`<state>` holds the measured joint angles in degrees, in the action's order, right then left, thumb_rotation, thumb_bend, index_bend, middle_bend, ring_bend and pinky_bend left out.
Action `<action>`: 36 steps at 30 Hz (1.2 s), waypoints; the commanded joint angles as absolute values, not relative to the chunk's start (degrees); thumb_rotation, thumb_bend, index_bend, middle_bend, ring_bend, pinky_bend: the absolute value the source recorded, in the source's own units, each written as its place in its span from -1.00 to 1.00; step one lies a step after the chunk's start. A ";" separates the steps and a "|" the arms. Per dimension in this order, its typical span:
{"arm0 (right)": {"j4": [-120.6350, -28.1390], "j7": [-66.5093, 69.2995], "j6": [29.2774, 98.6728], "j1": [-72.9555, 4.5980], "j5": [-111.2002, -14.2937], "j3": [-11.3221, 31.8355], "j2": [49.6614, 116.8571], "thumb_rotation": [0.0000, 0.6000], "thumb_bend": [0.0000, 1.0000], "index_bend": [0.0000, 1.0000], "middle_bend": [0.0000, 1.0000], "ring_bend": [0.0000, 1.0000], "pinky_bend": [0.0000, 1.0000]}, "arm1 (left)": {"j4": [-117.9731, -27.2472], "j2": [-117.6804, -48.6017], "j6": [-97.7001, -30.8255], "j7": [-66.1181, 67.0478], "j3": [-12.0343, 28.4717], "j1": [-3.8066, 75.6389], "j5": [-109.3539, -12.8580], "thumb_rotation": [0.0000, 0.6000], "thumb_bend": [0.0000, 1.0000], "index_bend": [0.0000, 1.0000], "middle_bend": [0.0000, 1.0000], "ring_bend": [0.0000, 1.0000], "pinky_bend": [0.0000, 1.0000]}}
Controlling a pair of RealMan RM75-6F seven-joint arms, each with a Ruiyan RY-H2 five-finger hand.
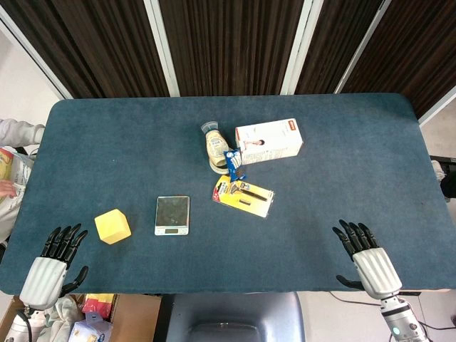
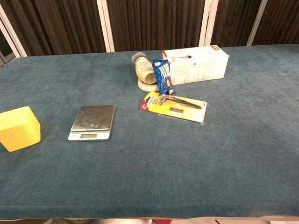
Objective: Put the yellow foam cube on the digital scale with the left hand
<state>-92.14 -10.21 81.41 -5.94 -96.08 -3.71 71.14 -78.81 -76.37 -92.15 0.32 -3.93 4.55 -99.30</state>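
The blue desk [image 1: 107, 142] carries a white carton [image 1: 268, 141] near its middle, touching a blue packet [image 1: 234, 165] and near a jar [image 1: 216, 144]; a carded razor [image 1: 243, 197] lies beside them. The digital scale [image 1: 172, 214] sits toward the front edge, nothing between it and the yellow foam cube [image 1: 112, 226] at its left. The left robot hand [image 1: 58, 258] and the right robot hand [image 1: 367, 254] hover released at the front corners.

Yellow foam cube [image 1: 112, 226] resting slightly turned near the table's front-left corner, small silver-topped digital scale [image 1: 172, 214] lying flat just beside it, apart
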 commanded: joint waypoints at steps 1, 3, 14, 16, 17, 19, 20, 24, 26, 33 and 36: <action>-92.15 -10.25 81.31 -5.96 -96.09 -3.76 71.16 1.00 -0.54 -1.00 -1.00 -1.00 -1.00 | -78.77 -76.36 -91.97 0.31 -3.96 4.54 -99.17 1.00 -0.27 -1.00 -1.00 -1.00 -0.95; -92.16 -10.30 81.02 -6.07 -96.23 -3.92 71.17 1.00 -0.54 -1.00 -1.00 -1.00 -1.00 | -78.87 -76.38 -91.41 -0.20 -4.10 4.79 -99.19 1.00 -0.27 -1.00 -1.00 -1.00 -0.94; -91.76 -7.51 81.44 -6.69 -96.08 -3.01 71.07 1.00 -0.54 -1.00 -1.00 -1.00 -1.00 | -86.22 -83.24 -79.46 -8.53 -3.36 9.81 -93.94 1.00 -0.10 -0.53 1.00 1.00 1.00; -91.75 -7.06 81.93 -6.57 -96.15 -2.91 71.01 1.00 -0.54 -1.00 -1.00 -1.00 -1.00 | -88.01 -83.97 -75.26 -4.86 -2.25 11.51 -91.18 1.00 -0.09 -0.52 1.00 1.00 1.00; -91.76 -6.87 82.19 -6.50 -96.13 -2.81 70.97 1.00 -0.54 -1.00 -1.00 -1.00 -1.00 | -88.65 -84.45 -73.61 -3.12 -1.77 12.19 -89.94 1.00 -0.08 -0.52 1.00 1.00 1.00; -91.64 -6.59 82.82 -6.30 -95.84 -2.46 70.98 1.00 -0.54 -1.00 -1.00 -1.00 -1.00 | -90.04 -85.49 -70.02 0.67 -0.73 13.68 -86.97 1.00 -0.04 -0.53 1.00 1.00 1.00; -91.56 -6.49 83.02 -6.24 -95.70 -2.31 71.02 1.00 -0.54 -1.00 -1.00 -1.00 -1.00 | -90.41 -86.00 -68.91 2.22 -0.27 14.21 -85.84 1.00 0.00 -0.54 1.00 1.00 1.00; -91.27 -5.79 83.28 -6.28 -95.97 -2.31 70.98 1.00 -0.54 -1.00 -1.00 -1.00 -1.00 | -90.53 -88.27 -66.27 7.87 1.33 15.74 -81.85 1.00 0.15 -0.55 1.00 1.00 1.00; -91.14 -5.11 83.26 -6.42 -96.54 -2.57 70.88 1.00 -0.54 -1.00 -1.00 -1.00 -1.00 | -90.33 -89.10 -64.48 9.96 1.77 16.40 -79.27 1.00 0.18 -0.56 1.00 1.00 1.00; -91.03 -4.69 84.13 -6.06 -97.07 -2.82 70.60 1.00 -0.54 -1.00 -1.00 -1.00 -1.00 | -88.65 -91.06 -61.50 12.88 2.48 17.68 -73.84 1.00 0.19 -0.63 1.00 1.00 1.00; -90.97 -4.81 83.79 -6.13 -96.80 -2.79 70.68 1.00 -0.54 -1.00 -1.00 -1.00 -1.00 | -88.01 -91.83 -61.79 13.43 2.45 18.01 -73.75 1.00 0.18 -0.67 1.00 1.00 1.00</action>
